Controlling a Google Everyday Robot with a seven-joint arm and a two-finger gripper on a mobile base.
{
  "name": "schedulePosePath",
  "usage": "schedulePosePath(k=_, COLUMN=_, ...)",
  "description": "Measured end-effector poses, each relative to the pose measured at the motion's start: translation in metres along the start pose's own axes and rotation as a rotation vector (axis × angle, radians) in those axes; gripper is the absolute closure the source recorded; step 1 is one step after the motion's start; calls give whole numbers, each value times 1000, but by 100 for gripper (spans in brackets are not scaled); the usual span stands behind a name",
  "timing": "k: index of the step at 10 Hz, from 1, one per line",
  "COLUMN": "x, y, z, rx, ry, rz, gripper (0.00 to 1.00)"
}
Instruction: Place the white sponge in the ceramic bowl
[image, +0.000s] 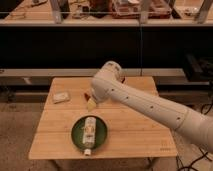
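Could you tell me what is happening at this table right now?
A white robot arm reaches over the wooden table. Its gripper, open and empty, hangs over the table's middle, apart from the white sponge, which lies untouched at the far left. The green ceramic bowl in front holds a white bottle.

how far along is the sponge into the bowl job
Done: nothing yet; the white sponge lies on the wooden table near its back left corner, outside the green ceramic bowl, which holds only a white bottle. In hand: the gripper hangs open and empty just right of the sponge, not touching it. Left: grasp, carry, release in the bowl.
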Motion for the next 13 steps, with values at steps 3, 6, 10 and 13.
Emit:
schedulePosePath(k=3, x=41, y=17, z=13, rx=-1, ry=115, rz=-127, gripper=20)
schedulePosePath(k=6, x=91, y=9, z=37, rx=61, ry=192, rz=-399, gripper=20)
schedulePosePath(k=10, x=125, y=-15, z=68, rx=166, ry=205, rz=-676, gripper=20)
schedulePosePath(k=13, x=122, y=-8, z=90, rx=177, ry=203, rz=-732, gripper=20)
